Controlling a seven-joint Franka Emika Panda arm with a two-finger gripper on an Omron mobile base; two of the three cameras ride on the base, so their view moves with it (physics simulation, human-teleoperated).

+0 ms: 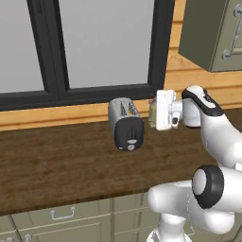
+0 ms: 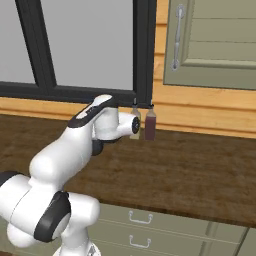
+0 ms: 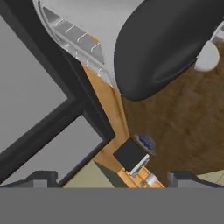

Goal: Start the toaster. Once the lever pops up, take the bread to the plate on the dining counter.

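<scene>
The silver-grey toaster (image 1: 124,118) lies on the wood counter under the window, its black end panel (image 1: 130,134) facing the camera with the round silver knob (image 1: 131,142) low on it. My gripper (image 1: 153,113) is just right of the toaster, level with its body. In the hand view the toaster (image 3: 100,26) looms close, with the knob (image 3: 206,57) at the right edge. My gripper (image 3: 113,179) is open, with nothing between its tips. A yellow-brown sliver in a slot (image 3: 95,40) may be the bread. I cannot make out the lever. The plate and dining counter are out of view.
The dark wood counter (image 1: 56,165) has handled drawers (image 1: 63,215) below and a black-framed window (image 1: 94,90) behind it. Two small bottles (image 2: 149,125) stand against the back wall beside my hand. An olive wall cabinet (image 2: 210,45) hangs at the upper right.
</scene>
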